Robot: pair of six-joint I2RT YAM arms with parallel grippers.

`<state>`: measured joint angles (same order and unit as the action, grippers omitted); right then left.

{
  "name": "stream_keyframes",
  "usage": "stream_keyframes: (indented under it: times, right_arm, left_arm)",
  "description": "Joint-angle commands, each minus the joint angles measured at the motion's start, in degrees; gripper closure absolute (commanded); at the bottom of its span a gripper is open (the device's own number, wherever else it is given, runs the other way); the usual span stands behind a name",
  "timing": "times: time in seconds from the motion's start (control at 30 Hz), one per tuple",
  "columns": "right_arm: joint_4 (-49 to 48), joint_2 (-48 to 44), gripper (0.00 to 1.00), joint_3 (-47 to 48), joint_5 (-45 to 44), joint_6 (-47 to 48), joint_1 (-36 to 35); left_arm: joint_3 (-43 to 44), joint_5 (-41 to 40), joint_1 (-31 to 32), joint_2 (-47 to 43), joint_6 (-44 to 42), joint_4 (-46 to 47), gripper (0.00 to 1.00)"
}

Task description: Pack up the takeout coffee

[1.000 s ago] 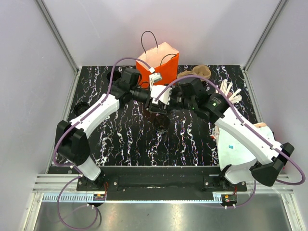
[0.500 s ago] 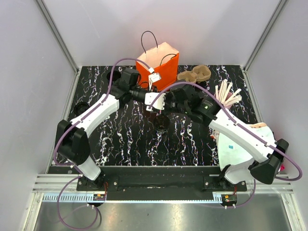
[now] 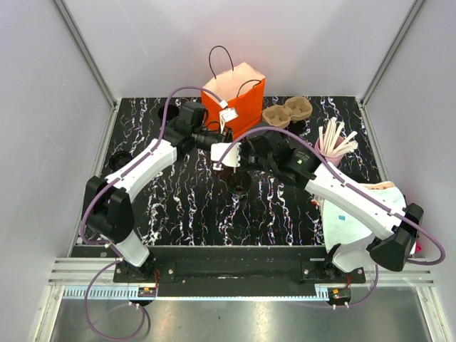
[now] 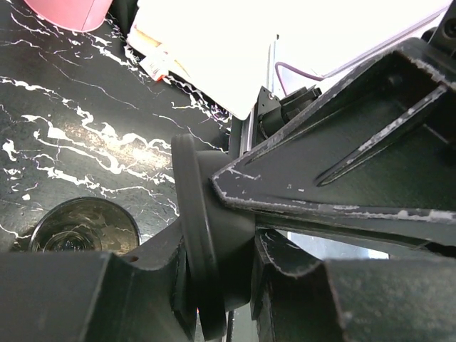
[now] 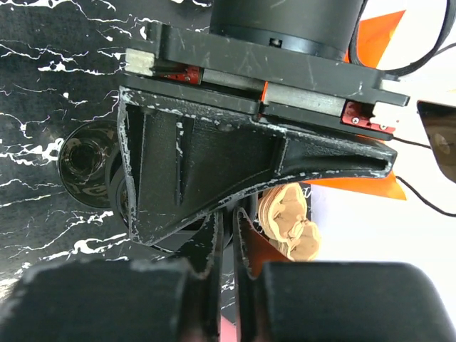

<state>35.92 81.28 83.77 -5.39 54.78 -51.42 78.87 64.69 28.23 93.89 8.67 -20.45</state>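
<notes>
The takeout coffee cup (image 3: 240,184) stands open-topped on the black marble table; it also shows as cup (image 4: 84,226) and cup (image 5: 87,160). Its round black lid (image 4: 196,214) is held on edge above the table, with my left gripper (image 4: 214,278) shut on it. The two grippers meet in front of the orange paper bag (image 3: 239,96), left gripper (image 3: 221,141) facing right gripper (image 3: 235,152). My right gripper (image 5: 228,242) has its pads almost together, right beside the lid (image 5: 120,206). I cannot tell whether the lid's edge sits between them.
A brown pulp two-cup tray (image 3: 287,111) lies right of the bag. A pink cup of white sticks (image 3: 335,141) stands at the right. White paper (image 3: 349,221) lies near the right arm's base. Grey walls close in the table on three sides.
The right arm has moved slightly down beside the left gripper and its jaws have closed from wide to nearly together. The pulp tray is now uncovered. The left arm has stayed put.
</notes>
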Motion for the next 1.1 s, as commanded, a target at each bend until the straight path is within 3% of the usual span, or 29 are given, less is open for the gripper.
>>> stream_keyframes:
  times: [0.0, 0.1, 0.13, 0.23, 0.33, 0.37, 0.4, 0.53, 0.63, 0.8, 1.03, 1.07]
  right_arm:
    - [-3.0, -0.5, 0.96, -1.8, -1.6, 0.9, -0.5]
    - [-3.0, -1.5, 1.0, -2.4, -1.8, 0.3, -0.4]
    - [-2.9, -1.7, 1.0, -2.5, -1.8, -0.4, -0.4]
    - [-1.7, -2.7, 1.0, -1.9, -1.6, -2.0, -0.4]
    - [0.3, -3.9, 1.0, -1.2, -0.2, -4.4, -0.4]
    - [0.6, -4.7, 1.0, -1.1, 0.6, -5.1, -0.4]
    - [1.2, -5.2, 1.0, -1.1, 1.0, -6.1, -0.4]
    - [3.2, -6.3, 1.0, -1.7, 2.8, -7.9, -0.1]
    - [4.3, -5.7, 1.0, -1.8, 4.7, -9.7, 0.8]
    - [8.2, -0.3, 1.0, 3.6, 11.5, -15.0, 4.9]
    - [13.1, 10.1, 1.0, 10.6, 15.8, -20.9, 9.8]
    - [13.7, 12.0, 1.0, 11.1, 16.4, -21.6, 9.8]
  left_arm:
    - [-0.6, 3.4, 0.4, -2.1, -0.5, 3.0, 0.76]
    - [-0.7, 3.6, -0.2, -3.4, -0.7, 3.2, 0.58]
    - [-0.8, 3.6, -0.7, -3.9, -0.9, 3.3, 0.45]
    - [-1.0, 3.4, -2.4, -5.3, -1.7, 3.3, 0.34]
    - [-0.5, 3.2, -4.9, -6.6, -2.9, 3.0, 0.16]
    - [0.6, 2.9, -5.8, -7.0, -4.5, 1.3, 0.04]
    - [1.5, 1.5, -6.5, -7.1, -5.9, -0.3, 0.01]
    - [8.4, -6.4, -11.3, -7.3, -16.1, -10.6, 0.01]
    - [6.8, -19.1, -12.8, -10.5, -24.0, -12.4, 0.01]
    - [-7.5, -31.7, -15.2, -19.3, -19.8, 7.7, 0.01]
    - [-17.9, -30.0, -18.9, -21.3, -10.2, 20.3, 0.01]
    - [-19.4, -29.7, -18.8, -21.3, -9.2, 25.4, 0.01]
